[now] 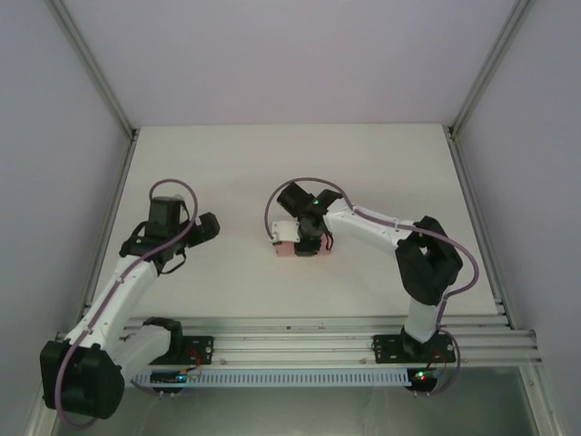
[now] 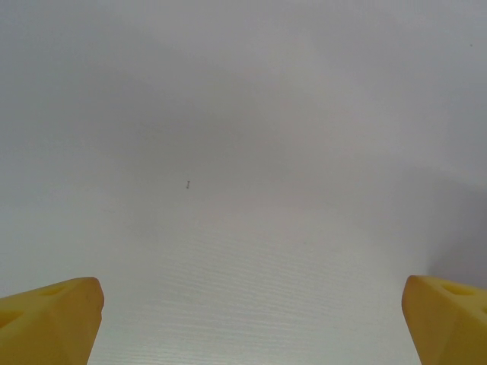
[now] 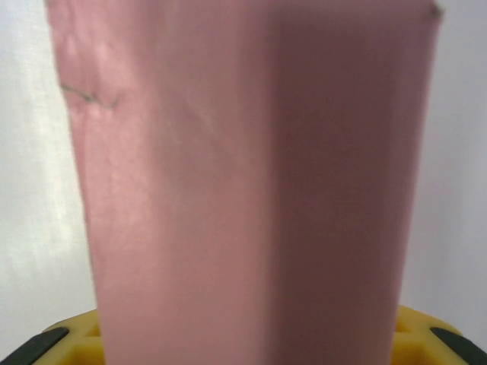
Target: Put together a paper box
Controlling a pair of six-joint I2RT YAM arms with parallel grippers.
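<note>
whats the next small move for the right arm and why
Probably ease the right gripper open to release the paper box: the box sits between its fingers, close against the wrist camera, and they are already closed on it. The left gripper hangs open over the table.

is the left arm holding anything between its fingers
No, the left fingers stand wide apart in the left wrist view, with bare table between them.
</note>
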